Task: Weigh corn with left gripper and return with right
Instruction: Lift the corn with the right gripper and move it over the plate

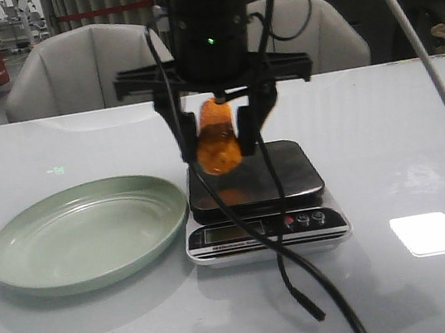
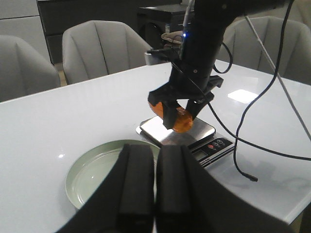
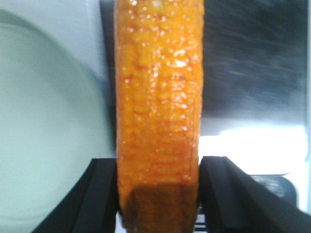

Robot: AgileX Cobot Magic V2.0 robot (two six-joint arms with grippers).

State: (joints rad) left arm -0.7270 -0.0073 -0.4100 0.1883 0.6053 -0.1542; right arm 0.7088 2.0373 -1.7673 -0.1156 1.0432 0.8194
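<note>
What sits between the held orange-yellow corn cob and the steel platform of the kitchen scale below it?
Nothing: in the front view the orange-yellow corn cob, clamped in the right gripper, hangs over the steel scale platform with only air between.

Front view: we look forward over the white table (image 1: 420,145) from the robot's side, slightly downward, at middle distance, grey chairs (image 1: 78,67) beyond.

Left wrist view: we look from behind the left gripper (image 2: 155,189), fingers pressed together, obliquely down across the table from farther back.

Right wrist view: we look from very near, straight down between the right gripper (image 3: 158,194) fingers, the corn (image 3: 158,111) filling the frame.

Shared: all three take in the corn, the scale (image 1: 254,183) and the pale green plate (image 1: 86,233); front and left wrist views also share the chairs.
</note>
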